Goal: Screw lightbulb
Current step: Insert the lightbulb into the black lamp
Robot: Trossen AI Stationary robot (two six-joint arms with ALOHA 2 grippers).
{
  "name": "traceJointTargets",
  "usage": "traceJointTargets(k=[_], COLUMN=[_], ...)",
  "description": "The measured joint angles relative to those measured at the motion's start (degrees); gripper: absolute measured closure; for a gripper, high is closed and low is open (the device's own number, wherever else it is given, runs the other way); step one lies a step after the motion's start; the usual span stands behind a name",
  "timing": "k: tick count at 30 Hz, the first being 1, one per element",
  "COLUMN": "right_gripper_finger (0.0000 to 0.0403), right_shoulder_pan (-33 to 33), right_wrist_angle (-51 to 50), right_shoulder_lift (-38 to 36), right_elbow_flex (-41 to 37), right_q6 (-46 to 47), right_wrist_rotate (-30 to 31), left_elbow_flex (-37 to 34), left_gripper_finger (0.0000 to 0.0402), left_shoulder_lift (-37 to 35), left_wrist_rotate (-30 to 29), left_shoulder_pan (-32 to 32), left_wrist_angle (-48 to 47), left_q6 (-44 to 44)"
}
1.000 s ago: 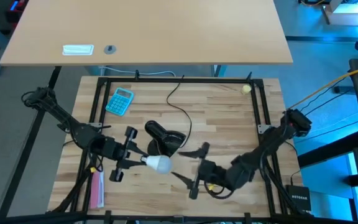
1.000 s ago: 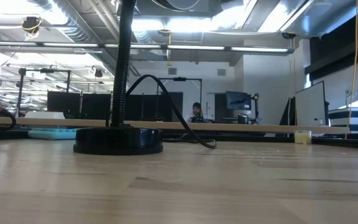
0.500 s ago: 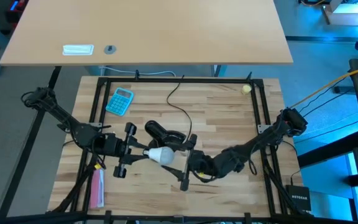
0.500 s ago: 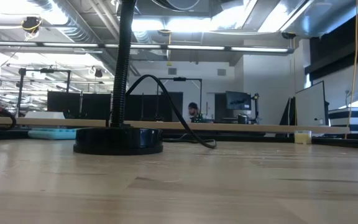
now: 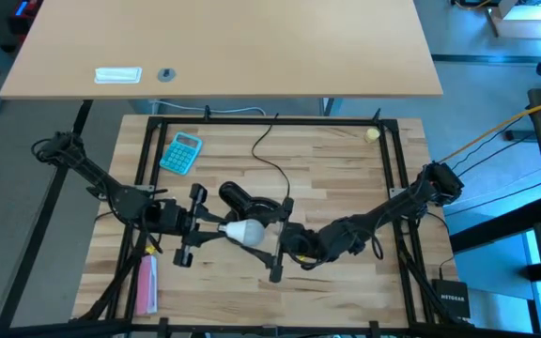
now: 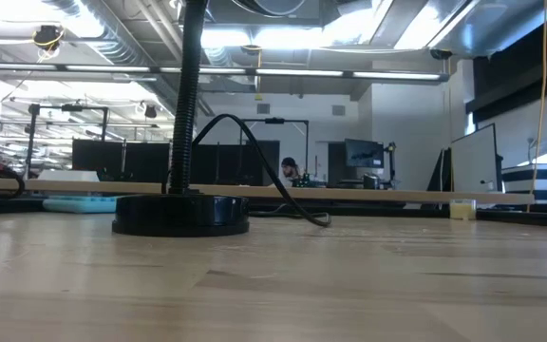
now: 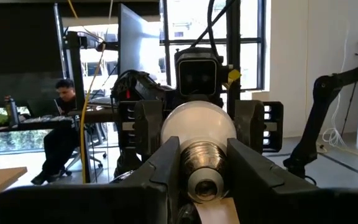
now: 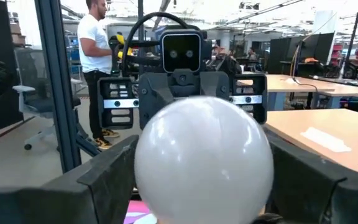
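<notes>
The white lightbulb hangs level above the table's middle, just in front of the black lamp. My left gripper is shut on its screw base, the globe pointing toward the table's right. My right gripper faces it from the right and is open. Its two fingers stand on either side of the globe. In the low view only the lamp's round base and gooseneck show; both grippers are above that picture. My left gripper pinches the bulb's metal screw base between its two fingers. It comes level from the table's left, along the bulb's axis. The bulb sticks out level beyond the fingertips, clear of the table. My right gripper: whether its fingers touch the globe I cannot tell.
The lamp's cord runs to the far edge. A teal calculator lies far left, a small yellow ball in the far right corner, and a pink object near the left front. A black frame borders the table.
My right gripper has gone toward the table's left, up to the bulb, staying open, and its fingers now flank the globe. My left gripper has turned a little, swinging the bulb slightly toward the far edge.
</notes>
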Motion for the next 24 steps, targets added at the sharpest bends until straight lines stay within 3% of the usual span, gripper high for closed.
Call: traceJointTargets(k=[5, 13, 20, 24], right_gripper_finger=[0.0093, 0.0146, 0.0132, 0.0146], right_shoulder_pan=[0.0, 0.1, 0.2, 2.9], right_wrist_angle=[-0.1, -0.7, -1.4, -1.5], right_shoulder_lift=[0.0, 0.0, 0.0, -1.7], right_elbow_flex=[0.0, 0.0, -0.1, -0.1], right_q6=[-0.7, -1.4, -2.9, -7.3], right_wrist_rotate=[0.2, 0.3, 3.4, 10.3], left_elbow_flex=[0.0, 0.0, 0.0, 0.4], left_gripper_finger=[0.0312, 0.0307, 0.0226, 0.0179], left_shoulder_lift=[0.0, 0.0, -0.4, -4.3], left_wrist_rotate=[0.0, 0.0, 0.1, 0.2], left_shoulder_pan=[0.0, 0.0, 0.0, 0.0], left_wrist_angle=[-1.1, -0.9, -0.6, -5.6], left_q6=[-0.3, 0.0, 1.4, 1.2])
